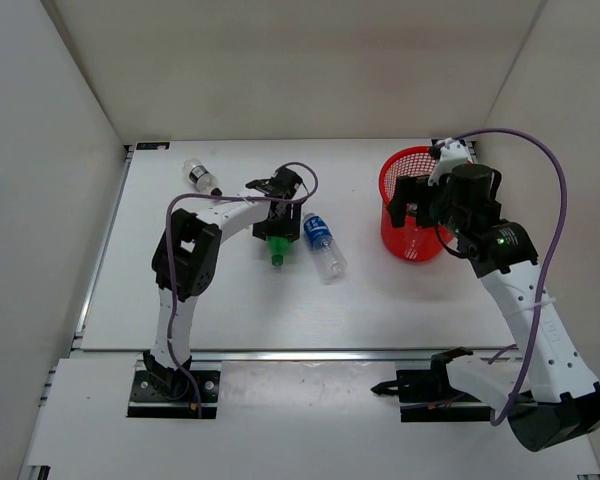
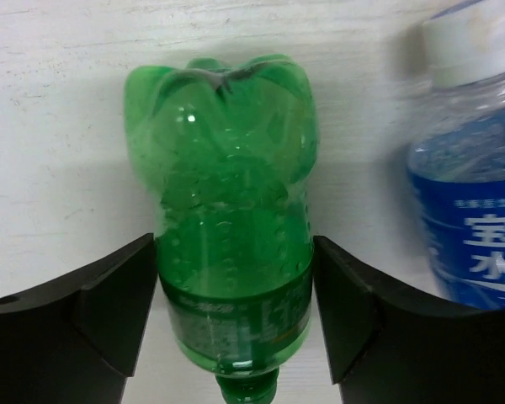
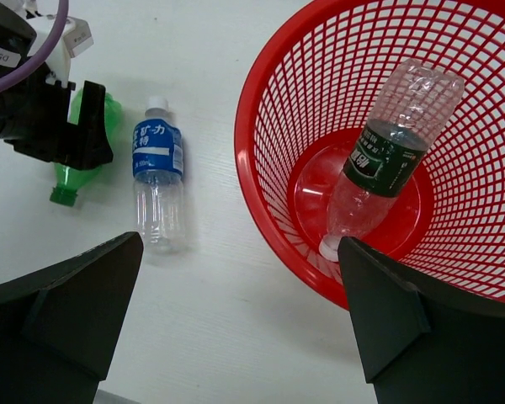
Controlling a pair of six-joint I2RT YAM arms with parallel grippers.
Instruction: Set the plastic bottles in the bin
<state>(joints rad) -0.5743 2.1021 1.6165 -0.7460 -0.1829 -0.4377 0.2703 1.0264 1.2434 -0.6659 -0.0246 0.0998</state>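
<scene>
Left jaws flank the green bottle (image 2: 227,168); one bottle already lies in the red bin (image 3: 273,109).
The green bottle lies mid-table (image 1: 380,300), the left jaws close against its sides; whether they grip it cannot be told. The blue-label bottle (image 3: 158,181) lies just beside it. The right jaws gape wide and empty above the bin by the far right corner, which holds a dark-labelled bottle (image 3: 379,160). A black-capped bottle (image 1: 200,176) lies near the far left corner.

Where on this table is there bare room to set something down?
Free: the white table between the blue-label bottle and the red bin, and the near strip in front of both. Crowded: the left tool straddles the green bottle, with the blue-label bottle close beside; the right tool hangs over the bin.
</scene>
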